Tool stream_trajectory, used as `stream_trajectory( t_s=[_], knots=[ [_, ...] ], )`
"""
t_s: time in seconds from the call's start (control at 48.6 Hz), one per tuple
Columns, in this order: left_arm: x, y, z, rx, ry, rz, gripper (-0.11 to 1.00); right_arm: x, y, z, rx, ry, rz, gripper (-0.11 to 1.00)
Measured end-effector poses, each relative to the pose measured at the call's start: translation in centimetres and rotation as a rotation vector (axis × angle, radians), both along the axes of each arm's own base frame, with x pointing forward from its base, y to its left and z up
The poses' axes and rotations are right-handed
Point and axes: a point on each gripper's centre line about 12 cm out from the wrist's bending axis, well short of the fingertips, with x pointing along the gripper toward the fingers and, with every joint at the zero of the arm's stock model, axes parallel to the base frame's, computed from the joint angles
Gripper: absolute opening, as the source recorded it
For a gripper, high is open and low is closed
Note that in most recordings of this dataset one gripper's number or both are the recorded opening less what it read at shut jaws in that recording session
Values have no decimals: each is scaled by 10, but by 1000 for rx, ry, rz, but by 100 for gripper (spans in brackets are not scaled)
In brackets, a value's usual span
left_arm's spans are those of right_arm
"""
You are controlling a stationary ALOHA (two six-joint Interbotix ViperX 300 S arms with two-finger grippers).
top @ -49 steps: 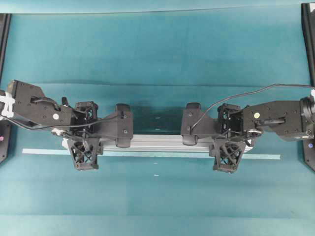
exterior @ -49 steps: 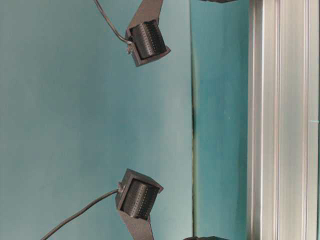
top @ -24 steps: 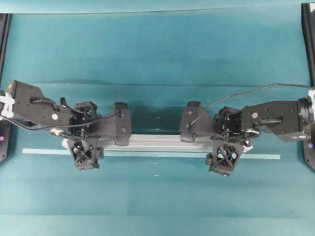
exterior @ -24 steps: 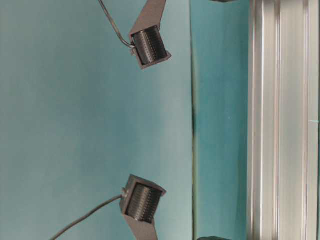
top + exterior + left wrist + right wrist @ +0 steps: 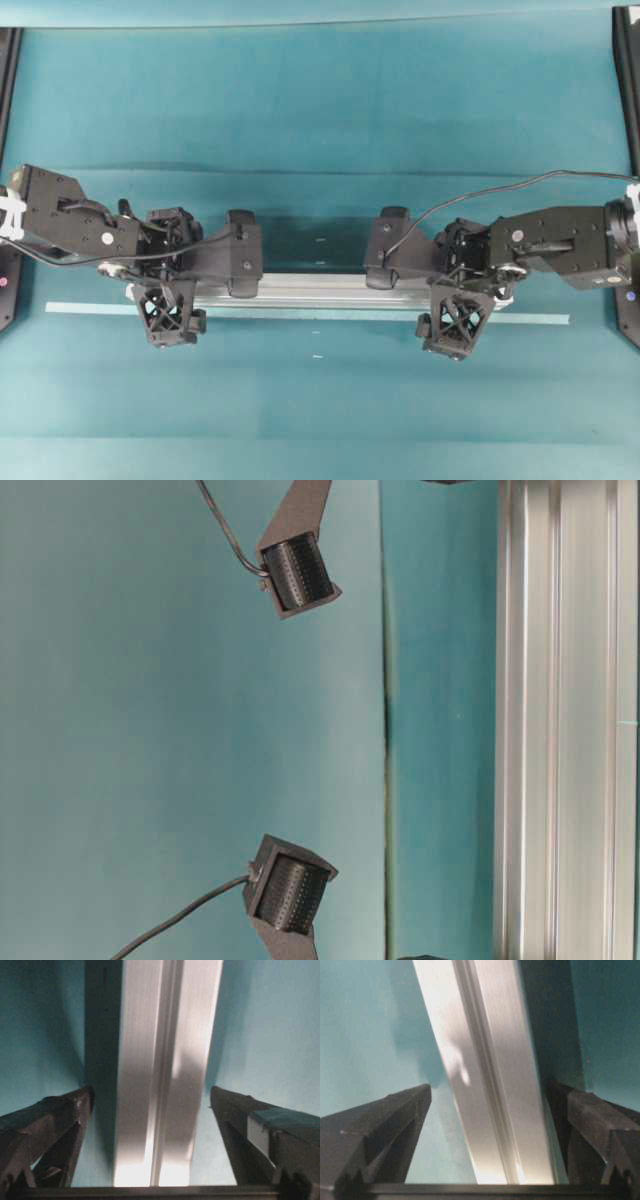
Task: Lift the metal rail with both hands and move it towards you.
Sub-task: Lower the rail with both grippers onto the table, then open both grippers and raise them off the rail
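Both pincers, left (image 5: 150,1097) and right (image 5: 487,1095), straddle metal rail (image 5: 320,290), seemingly untouching.

A flat teal, matte surface (image 5: 320,100) fills the overhead view, evenly lit with soft shadows. A thin, pale-blue tape strip (image 5: 85,308) runs straight across it. Black vertical frame posts (image 5: 625,60) stand at its left and right edges.

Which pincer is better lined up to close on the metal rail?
Left. The left pincer straddles the metal rail squarely; in the right pincer it runs slanted, nearer one finger.
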Motion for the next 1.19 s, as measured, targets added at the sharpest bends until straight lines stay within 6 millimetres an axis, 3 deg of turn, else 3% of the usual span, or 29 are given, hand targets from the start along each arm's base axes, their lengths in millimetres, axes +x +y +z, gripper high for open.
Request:
stream_trajectory(
  t_s=[0.206, 0.391, 0.658, 0.904, 1.192],
  knots=[
    [-1, 0, 2, 1, 3, -1, 98, 2, -5, 5, -16, -14, 6, 99],
    [-5, 0, 19, 13, -12, -40, 98, 3, -5, 14, -18, -32, 9, 99],
    [-17, 1, 65, 20, -94, -53, 98, 6, -13, 65, -20, -164, -13, 99],
    [-30, 1, 116, 25, -269, -54, 98, -3, -21, 112, -35, -313, -36, 99],
    [-47, 1, 144, 27, -424, -54, 98, -25, -27, 139, -51, -418, -55, 99]
  ],
)
